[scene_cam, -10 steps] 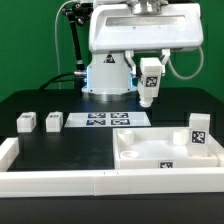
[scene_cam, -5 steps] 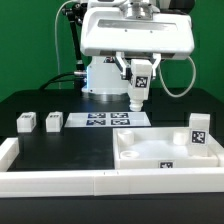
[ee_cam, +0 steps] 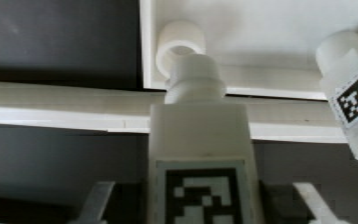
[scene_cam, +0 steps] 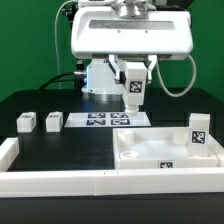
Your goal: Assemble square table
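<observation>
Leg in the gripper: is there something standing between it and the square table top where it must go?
Nothing visible does. The held leg hangs in open air, higher than the table top. A second leg stands at the exterior view's right, aside.

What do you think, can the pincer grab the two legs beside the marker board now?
Probably not yet: the pincer is full, shut on another leg in the air. Above those two legs the way looks free.
</observation>
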`<state>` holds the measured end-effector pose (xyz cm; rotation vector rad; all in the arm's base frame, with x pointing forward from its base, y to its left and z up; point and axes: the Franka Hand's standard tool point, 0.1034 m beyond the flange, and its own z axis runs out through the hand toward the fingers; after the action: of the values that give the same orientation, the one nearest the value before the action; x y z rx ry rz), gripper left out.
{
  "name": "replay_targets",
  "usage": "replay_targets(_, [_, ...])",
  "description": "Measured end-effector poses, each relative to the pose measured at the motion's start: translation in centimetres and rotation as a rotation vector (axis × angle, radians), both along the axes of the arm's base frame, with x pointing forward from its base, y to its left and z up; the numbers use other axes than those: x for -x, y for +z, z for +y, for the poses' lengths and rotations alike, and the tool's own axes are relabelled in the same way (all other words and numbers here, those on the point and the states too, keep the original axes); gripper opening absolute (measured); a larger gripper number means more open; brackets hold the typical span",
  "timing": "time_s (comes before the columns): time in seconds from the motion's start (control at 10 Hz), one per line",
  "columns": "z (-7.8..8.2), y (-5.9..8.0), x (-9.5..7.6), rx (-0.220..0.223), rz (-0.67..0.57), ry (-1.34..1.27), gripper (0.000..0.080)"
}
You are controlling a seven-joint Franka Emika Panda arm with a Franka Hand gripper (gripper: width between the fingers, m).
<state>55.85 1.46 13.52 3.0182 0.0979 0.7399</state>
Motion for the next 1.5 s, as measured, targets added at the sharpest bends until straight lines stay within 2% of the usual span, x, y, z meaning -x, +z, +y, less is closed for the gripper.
replay_targets(0.6, [0.2, -0.2, -0.2, 0.001, -0.005, 0.002, 0.029])
replay_targets(0.7, [-0.2, -0.3, -0.2, 0.008, 0.0, 0.009, 0.029])
replay_targets(0.8, [-1.8, -0.6, -0.2, 0.006, 0.021, -0.008, 0.029])
replay_targets(0.9, [-2.5, -0.7, -0.7, -0.012, 0.044, -0.025, 0.029])
replay_targets(1.1, [-3.0, -0.6, -2.0, -0.047, 0.079, -0.041, 0.029])
replay_targets(1.3, [-2.7, -0.9, -2.5, -0.063, 0.079, -0.052, 0.029])
replay_targets(1.5, [-2.4, -1.4, -2.7, -0.056, 0.052, -0.049, 0.029])
